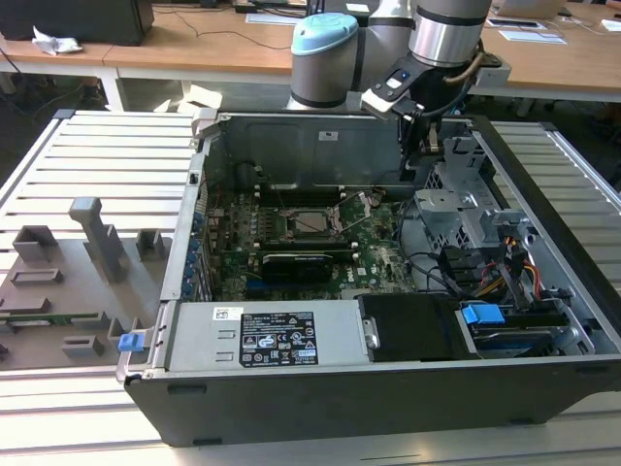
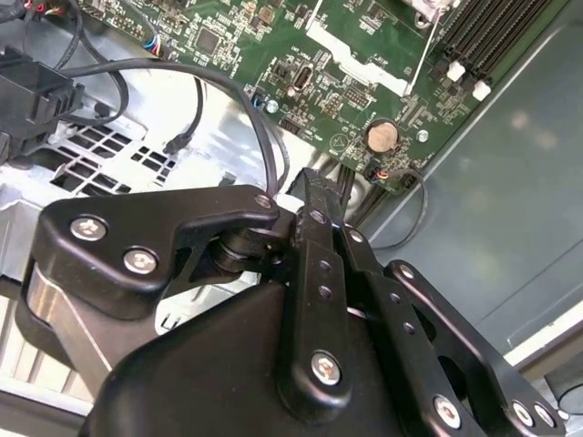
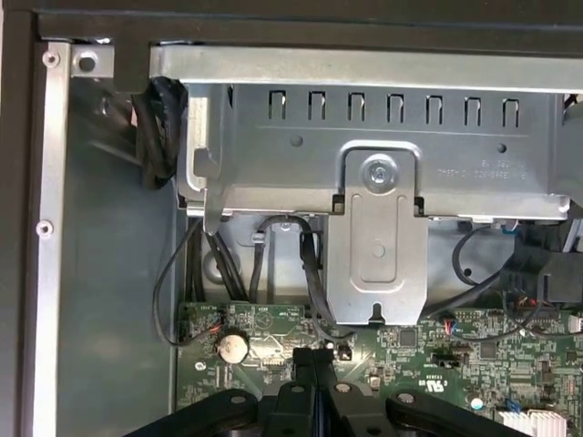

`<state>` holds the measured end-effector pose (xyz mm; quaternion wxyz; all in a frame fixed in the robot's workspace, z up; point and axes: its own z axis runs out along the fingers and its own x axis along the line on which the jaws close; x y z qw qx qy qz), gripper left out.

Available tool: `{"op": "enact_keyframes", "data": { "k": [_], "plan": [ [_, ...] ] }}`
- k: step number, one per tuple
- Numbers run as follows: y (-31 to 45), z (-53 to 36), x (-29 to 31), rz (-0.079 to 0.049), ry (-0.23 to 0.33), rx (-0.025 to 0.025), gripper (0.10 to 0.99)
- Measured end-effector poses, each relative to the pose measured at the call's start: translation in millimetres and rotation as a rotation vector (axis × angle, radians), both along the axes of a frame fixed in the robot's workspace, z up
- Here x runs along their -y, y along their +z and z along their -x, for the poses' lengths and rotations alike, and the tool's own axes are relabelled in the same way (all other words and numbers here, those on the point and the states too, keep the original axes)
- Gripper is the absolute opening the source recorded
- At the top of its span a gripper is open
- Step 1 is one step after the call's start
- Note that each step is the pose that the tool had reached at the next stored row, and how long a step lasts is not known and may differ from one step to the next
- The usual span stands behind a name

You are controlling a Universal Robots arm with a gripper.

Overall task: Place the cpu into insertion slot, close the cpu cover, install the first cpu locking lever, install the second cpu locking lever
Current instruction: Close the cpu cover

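Inside the case (image 1: 320,136), the slot (image 1: 312,223) lies mid-board (image 1: 380,260); I cannot tell whether it holds the cpu. Well apart from the slot, toward the exterior view's right, the tool (image 1: 425,160) hangs with fingers together, gripping nothing.

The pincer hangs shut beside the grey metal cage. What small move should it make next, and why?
Probably shift the black pincer toward the exterior view's left, nearer the small square dark-rimmed insertion slot on the green circuit board. The pincer looks shut on nothing and hangs by the grey metal cage at the board's edge, well apart from the slot.
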<state>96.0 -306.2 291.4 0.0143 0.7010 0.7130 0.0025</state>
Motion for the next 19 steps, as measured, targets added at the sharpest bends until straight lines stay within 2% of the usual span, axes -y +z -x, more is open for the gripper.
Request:
{"op": "enact_keyframes", "data": {
  "k": [2, 8, 11, 12, 14, 16, 19],
  "plan": [
    [-5.4, 0.0, 0.0, 0.0, 0.0, 0.0, 0.106],
    [-11.0, 3.7, 0.0, 0.0, 0.0, -0.0004, 0.106],
    [-12.3, 3.2, 0.1, 0.0, 0.0, -0.0361, 0.106],
    [-12.5, 2.9, 0.0, -0.001, 0.0, -0.0505, 0.106],
    [-14.5, 3.8, 0.0, -0.002, 0.004, -0.051, 0.106],
    [-17.1, 5.6, 0.0, -0.002, 0.057, -0.0512, 0.106],
    [-18.3, 8.9, 0.0, -0.002, 0.06, -0.0511, 0.106]
  ]
}}
